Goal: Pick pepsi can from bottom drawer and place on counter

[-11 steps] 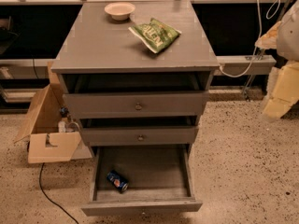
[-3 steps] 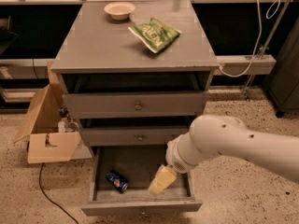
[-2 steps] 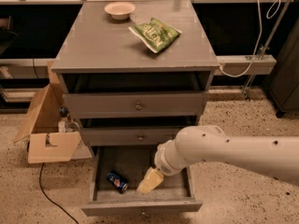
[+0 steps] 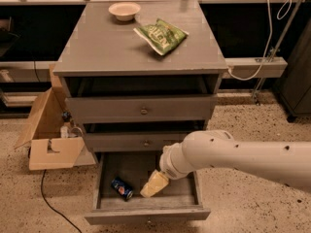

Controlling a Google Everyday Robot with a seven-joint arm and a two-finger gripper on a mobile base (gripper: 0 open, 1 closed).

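The pepsi can (image 4: pixel 122 188) lies on its side on the floor of the open bottom drawer (image 4: pixel 146 214), at the left. My gripper (image 4: pixel 154 185) hangs inside the drawer on the end of the white arm, just right of the can and a small gap from it. The counter (image 4: pixel 107 42) is the flat grey top of the cabinet above.
A green crisp bag (image 4: pixel 161 36) and a small pale bowl (image 4: pixel 124 10) lie on the counter. The two upper drawers (image 4: pixel 141 110) are slightly pulled out. An open cardboard box (image 4: pixel 48 140) stands left of the cabinet, with a black cable on the floor.
The arm has swung in from the right and moved left across the bottom drawer. The gripper is now close beside the can. The can has not moved.
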